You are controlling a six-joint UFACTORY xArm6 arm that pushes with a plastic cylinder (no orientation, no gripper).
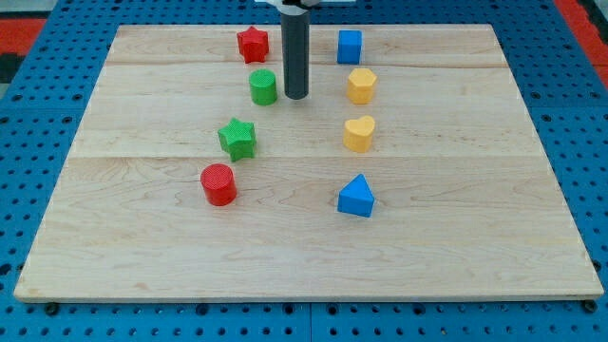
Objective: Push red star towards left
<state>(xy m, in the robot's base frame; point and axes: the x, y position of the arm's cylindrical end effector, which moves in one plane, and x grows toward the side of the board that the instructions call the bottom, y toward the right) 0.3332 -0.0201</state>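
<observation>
Nearest the camera sit the blue triangle (356,197) and the red cylinder (218,183) on the wooden desk (475,237). Farther back come the green star (237,138), yellow heart (359,133), yellow hexagon (361,85), green cylinder (263,86) and blue cube (350,46).

No pincer is fitted, so nothing is grasped; my tip (296,97) rests just right of the green cylinder. The red star (252,44) lies at the far edge, left of the rod. I judge the tip should go farther back, level with the star's right side, then sweep left. Open desk lies left; the far edge is close.
</observation>
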